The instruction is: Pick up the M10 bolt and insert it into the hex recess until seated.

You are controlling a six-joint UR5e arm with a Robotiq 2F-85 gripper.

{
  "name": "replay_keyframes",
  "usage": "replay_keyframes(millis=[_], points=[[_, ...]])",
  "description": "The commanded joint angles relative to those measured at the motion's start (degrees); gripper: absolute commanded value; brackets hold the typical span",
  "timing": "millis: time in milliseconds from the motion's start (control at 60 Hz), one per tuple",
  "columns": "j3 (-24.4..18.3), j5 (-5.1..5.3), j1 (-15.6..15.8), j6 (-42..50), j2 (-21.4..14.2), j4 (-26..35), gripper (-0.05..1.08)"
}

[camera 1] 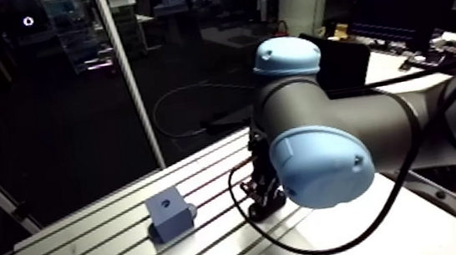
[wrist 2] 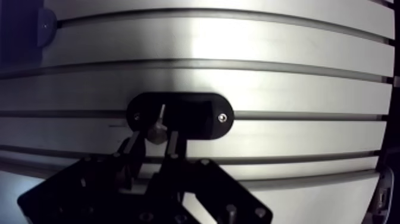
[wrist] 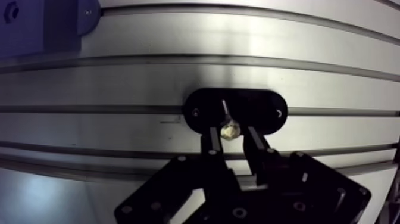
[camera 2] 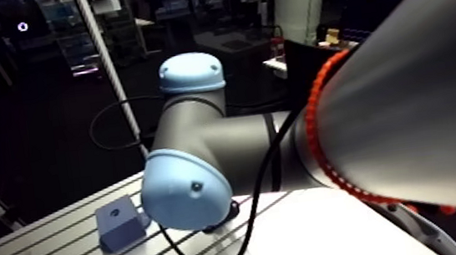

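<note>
Jaws: open around the bolt [wrist: 229, 131].
Bolt: pointing at the black holder [wrist: 268, 110] beneath.
Block [camera 1: 168, 214]: sitting well apart on the counter [wrist: 178, 36].

Pincer [wrist: 232, 132] contact with bolt [wrist: 229, 130] unclear, maybe touching; block [wrist: 36, 30] cropped.

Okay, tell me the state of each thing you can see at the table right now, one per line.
M10 bolt: sitting in the black holder, not yet in the block.
Black holder: flat on the table, bolt in it.
Block: on the table, apart from the gripper, no bolt in it.
Gripper: down at the bolt; not gripping it.
</note>
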Motion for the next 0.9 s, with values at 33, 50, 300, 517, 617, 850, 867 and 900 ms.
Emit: replay_keyframes(millis=[33, 50, 300, 517, 617, 850, 867, 900], points=[[-0.09, 0.04, 0.0, -0.07, 0.29, 0.0, 0.65], [-0.09, 0.04, 0.0, -0.07, 0.29, 0.0, 0.65], [-0.43, 0.04, 0.0, -0.06, 0.37, 0.0, 0.65], [-0.54, 0.04, 0.0, 0.01, 0.3, 0.0, 0.65], [-0.54, 0.05, 0.0, 0.09, 0.38, 0.09, 0.65], [-0.46, 0.12, 0.0, 0.1, 0.38, 0.0, 0.65], [-0.46, 0.12, 0.0, 0.1, 0.38, 0.0, 0.65], [-0.45, 0.12, 0.0, 0.1, 0.38, 0.0, 0.66]])
